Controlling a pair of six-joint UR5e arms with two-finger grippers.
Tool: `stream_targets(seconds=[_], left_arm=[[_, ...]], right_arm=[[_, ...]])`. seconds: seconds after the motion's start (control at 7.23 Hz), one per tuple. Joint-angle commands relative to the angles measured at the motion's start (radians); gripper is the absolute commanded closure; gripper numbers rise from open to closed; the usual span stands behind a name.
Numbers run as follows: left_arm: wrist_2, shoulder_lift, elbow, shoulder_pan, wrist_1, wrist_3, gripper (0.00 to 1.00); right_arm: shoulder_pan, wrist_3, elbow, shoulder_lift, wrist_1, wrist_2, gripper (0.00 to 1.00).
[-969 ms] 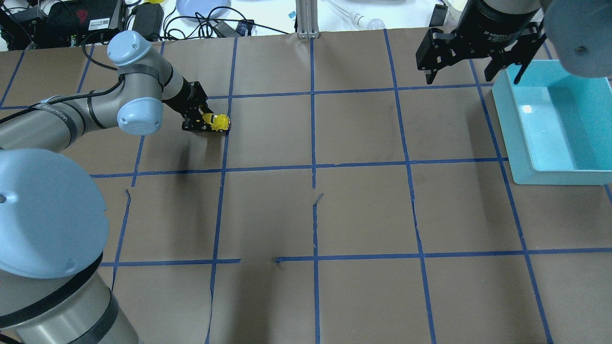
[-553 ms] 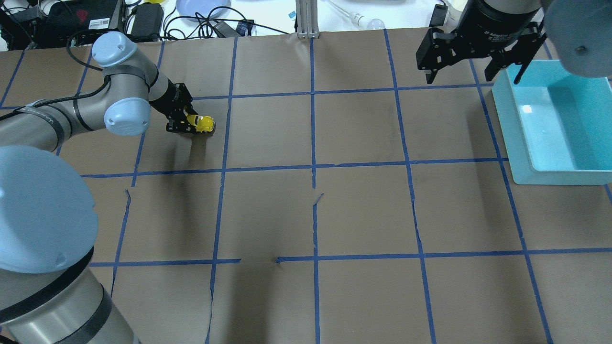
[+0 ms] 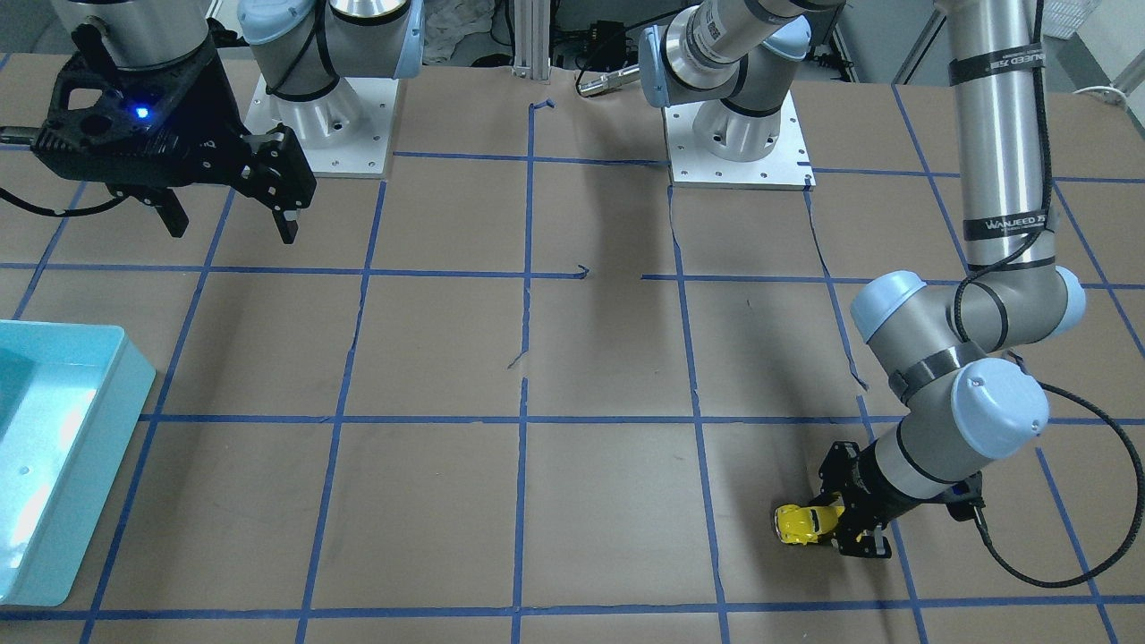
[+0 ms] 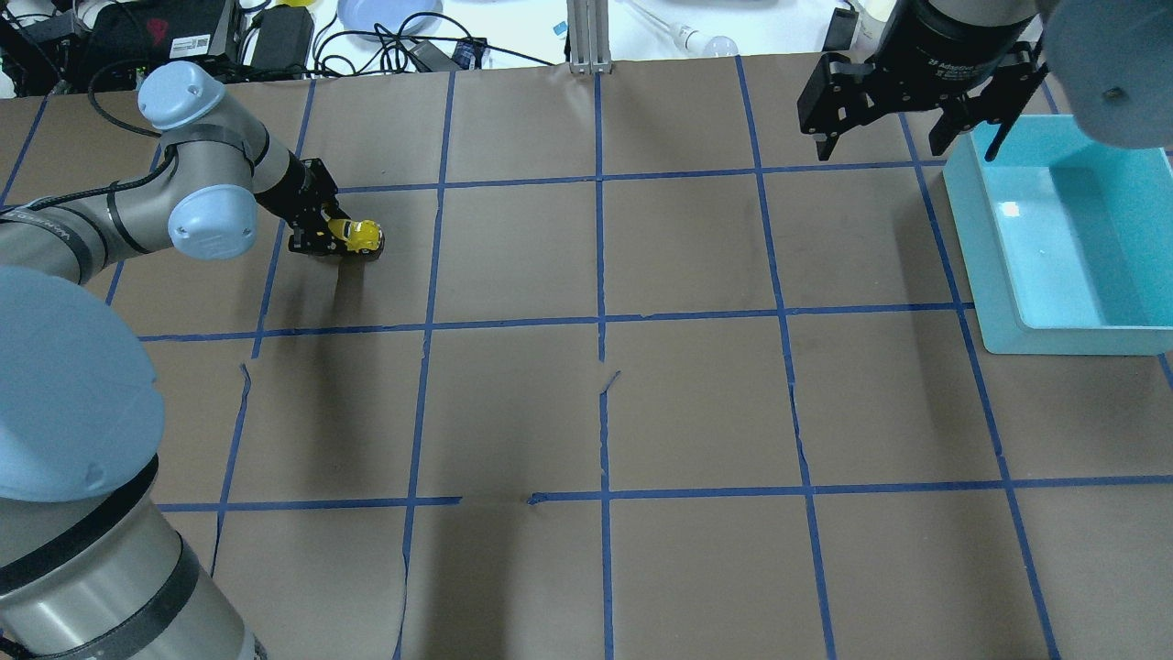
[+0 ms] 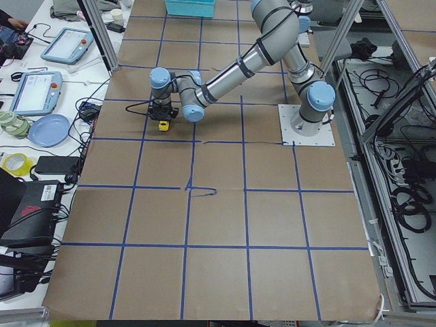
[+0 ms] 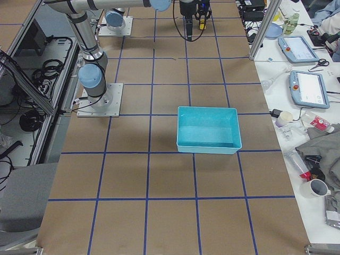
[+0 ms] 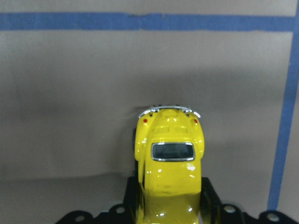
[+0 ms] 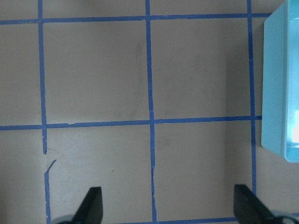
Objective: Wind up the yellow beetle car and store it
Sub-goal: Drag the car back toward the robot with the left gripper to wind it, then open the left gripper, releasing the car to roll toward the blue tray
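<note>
Likely winding: left gripper (image 4: 341,238) clamps the yellow beetle car (image 4: 363,236) on the tabletop (image 4: 687,412); next, drag it backward. Right gripper (image 3: 231,219) hovers wide open, empty.

The counter (image 4: 696,403) is covered in brown paper, marked into squares by blue tape lines (image 4: 600,275), and the tape is broken in a few spots near the middle. Seen from overhead, the yellow beetle car (image 4: 360,236) sits on the paper at about 10 o'clock, one end clasped by the left pincer (image 4: 341,240). A teal bin (image 4: 1072,341) rests at 2 o'clock. Two white base plates (image 3: 787,170) lie along the robot's edge.
</note>
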Motion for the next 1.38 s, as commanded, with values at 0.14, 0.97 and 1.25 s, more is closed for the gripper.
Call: stream_targets(seconds=[0.14, 0.97, 1.25], left_arm=[[0.039, -0.003, -0.001, 0.014, 0.001, 0.0, 1.0], [0.025, 0.046, -0.002, -0.008, 0.004, -0.074, 0.16], [0.039, 0.114, 0.004, -0.053, -0.066, -0.026, 0.16]], right_arm=[[0.0, 0.0, 0.0, 0.0, 0.0, 0.0, 0.0], [0.0, 0.0, 0.001, 0.0, 0.0, 0.0, 0.0], [0.0, 0.0, 0.001, 0.0, 0.0, 0.0, 0.0]])
